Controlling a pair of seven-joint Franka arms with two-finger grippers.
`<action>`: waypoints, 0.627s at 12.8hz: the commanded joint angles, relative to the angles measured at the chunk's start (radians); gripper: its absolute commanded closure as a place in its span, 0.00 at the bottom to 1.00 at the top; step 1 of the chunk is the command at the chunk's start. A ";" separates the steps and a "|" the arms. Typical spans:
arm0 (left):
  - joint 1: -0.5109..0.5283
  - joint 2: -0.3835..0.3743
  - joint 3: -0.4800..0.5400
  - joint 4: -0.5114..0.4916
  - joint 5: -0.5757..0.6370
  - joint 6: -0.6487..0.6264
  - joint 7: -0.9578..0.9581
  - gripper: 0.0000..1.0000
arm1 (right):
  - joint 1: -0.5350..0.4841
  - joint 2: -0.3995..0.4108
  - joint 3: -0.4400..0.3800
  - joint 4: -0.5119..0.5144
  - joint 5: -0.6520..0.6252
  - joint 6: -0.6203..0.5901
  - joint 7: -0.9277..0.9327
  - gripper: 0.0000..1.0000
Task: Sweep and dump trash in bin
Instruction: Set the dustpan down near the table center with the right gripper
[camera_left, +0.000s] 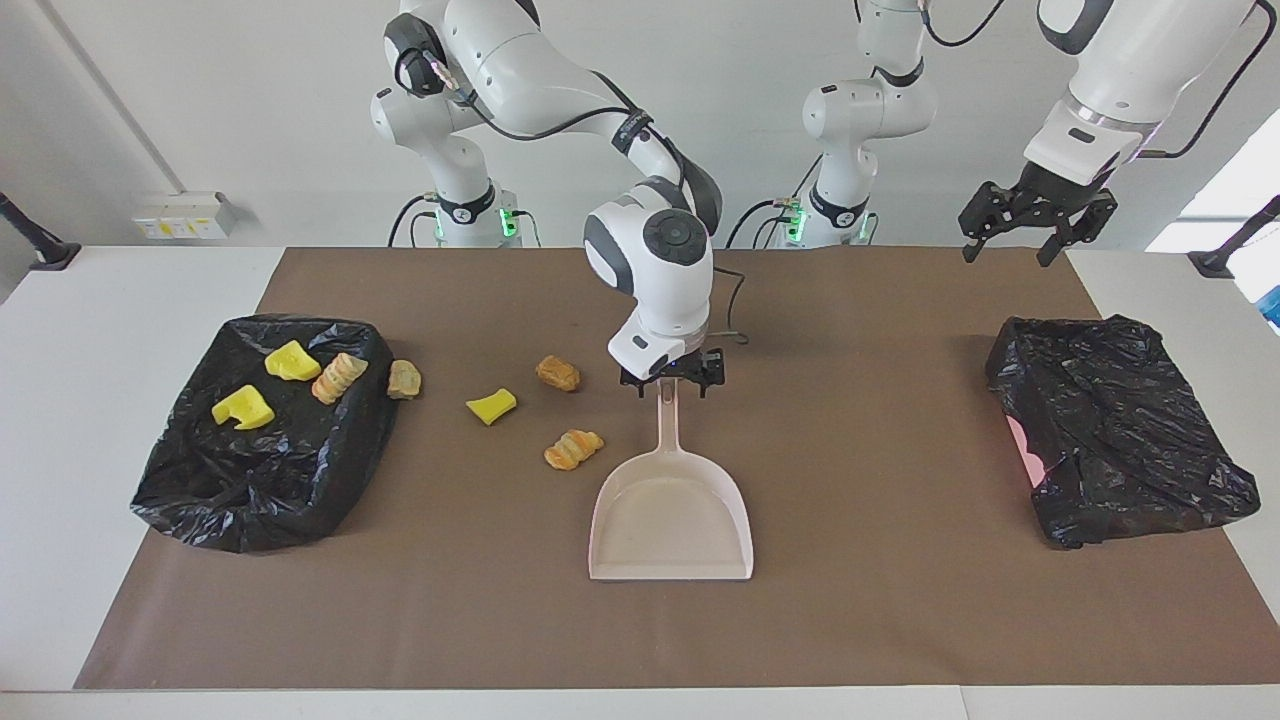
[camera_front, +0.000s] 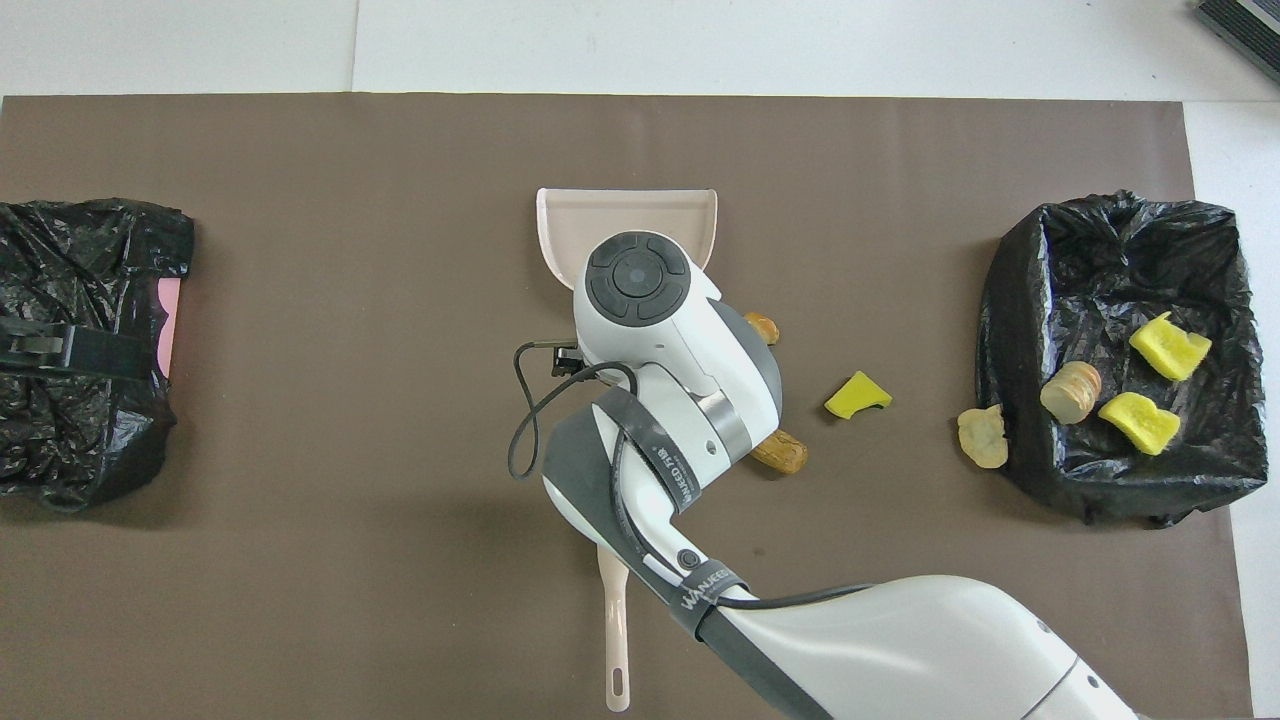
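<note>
left tool (camera_left: 1037, 222) raised, open | right tool (camera_left: 671, 380) low, open

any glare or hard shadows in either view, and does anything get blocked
Facing view: soft even light, sheen on the black bin liner, faint shadow beside the dustpan. Overhead view: the right arm hides the dustpan's handle and part of the brush.

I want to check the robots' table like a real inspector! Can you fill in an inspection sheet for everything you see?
Surface: brown mat on a white table.
Job's things: three trash scraps in the open black-lined bin, one tan scrap beside it, three on the mat; empty dustpan lying flat; brush lying nearer the robots.
Clutter: second black-bagged bin at the left arm's end.
Grippers: right gripper open over the dustpan handle; left gripper open, raised, waiting.
Cables: black cable looping off the right arm.
Surroundings: wall socket box.
</note>
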 joint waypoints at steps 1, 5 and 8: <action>0.004 -0.020 -0.002 -0.016 -0.012 -0.018 -0.005 0.00 | -0.003 -0.074 0.002 -0.052 0.045 -0.080 -0.003 0.00; 0.002 -0.022 -0.003 -0.031 -0.012 -0.006 0.006 0.00 | 0.020 -0.257 0.010 -0.282 0.108 -0.039 0.014 0.00; -0.040 -0.002 -0.014 -0.044 -0.012 0.065 -0.015 0.00 | 0.077 -0.383 0.010 -0.460 0.116 0.033 0.071 0.00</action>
